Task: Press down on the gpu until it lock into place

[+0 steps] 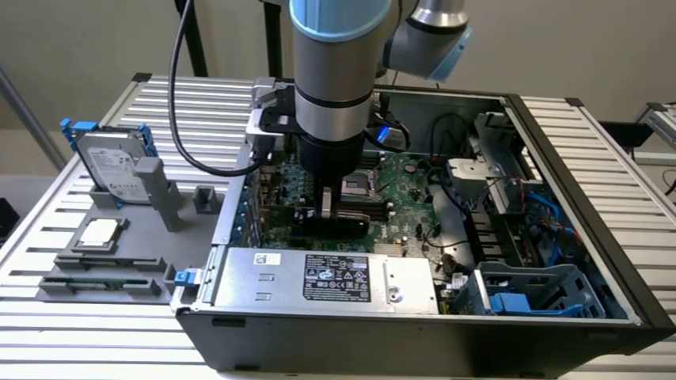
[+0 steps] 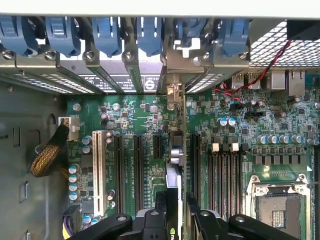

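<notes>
Down inside the open case (image 1: 591, 261), the gripper (image 1: 328, 207) sits on the one gpu (image 1: 336, 224), which stands on edge in a motherboard (image 1: 407, 198) slot. From the wrist, its two fingers (image 2: 160, 212) are part open around the gpu's (image 2: 173, 192) top edge, and six blue clips (image 2: 107, 32) show. Outside, a hard drive (image 1: 114, 170) stands on the table (image 1: 63, 237).
</notes>
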### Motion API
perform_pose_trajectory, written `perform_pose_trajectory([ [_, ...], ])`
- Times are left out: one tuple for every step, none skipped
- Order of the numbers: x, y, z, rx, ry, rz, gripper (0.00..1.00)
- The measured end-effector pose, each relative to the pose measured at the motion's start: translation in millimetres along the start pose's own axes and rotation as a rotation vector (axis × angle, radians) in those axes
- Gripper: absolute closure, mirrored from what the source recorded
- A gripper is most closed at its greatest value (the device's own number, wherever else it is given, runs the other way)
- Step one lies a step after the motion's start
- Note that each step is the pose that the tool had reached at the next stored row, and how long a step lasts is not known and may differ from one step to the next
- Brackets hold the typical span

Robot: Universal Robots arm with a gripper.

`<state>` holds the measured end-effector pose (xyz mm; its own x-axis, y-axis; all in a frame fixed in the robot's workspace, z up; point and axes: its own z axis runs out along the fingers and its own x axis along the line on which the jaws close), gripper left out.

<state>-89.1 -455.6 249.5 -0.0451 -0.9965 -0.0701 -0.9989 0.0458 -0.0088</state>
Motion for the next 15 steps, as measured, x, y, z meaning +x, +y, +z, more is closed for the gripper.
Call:
perform_pose_trajectory([
  [0.0,0.0,0.0,-0.0001,0.0,0.0,0.74],
  [-0.2,0.1,0.7,-0.0001,-0.0023,0.0,0.74],
  [-0.3,0.0,1.3,0.0012,-0.0036,0.0,0.73],
  [-0.2,0.0,-0.2,0.0001,-0.0009,0.0,0.73],
  [-0.2,0.0,-2.5,-0.0004,0.0,0.0,0.67],
  [-0.4,-0.1,-5.1,-0.0001,-0.0006,0.0,0.67],
  [-0.7,-0.1,-9.3,-0.0004,-0.0001,0.0,0.67],
  [-1.0,-0.1,-13.9,-0.0006,0.0,0.0,0.67],
  [-1.3,-0.2,-18.3,-0.0007,-0.0001,0.0,0.67],
  [-1.6,-0.2,-22.8,-0.0008,-0.0001,0.0,0.67],
  [-1.9,-0.2,-27.7,-0.0009,0.0,0.0,0.67],
  [-2.3,-0.3,-32.1,-0.0009,-0.0001,0.0,0.67],
  [-2.6,-0.3,-36.6,-0.0009,0.0,0.0,0.67],
  [-2.9,-0.4,-41.3,-0.0009,-0.0001,0.0,0.67],
  [-3.2,-0.4,-46.0,-0.0009,0.0001,0.0,0.67],
])
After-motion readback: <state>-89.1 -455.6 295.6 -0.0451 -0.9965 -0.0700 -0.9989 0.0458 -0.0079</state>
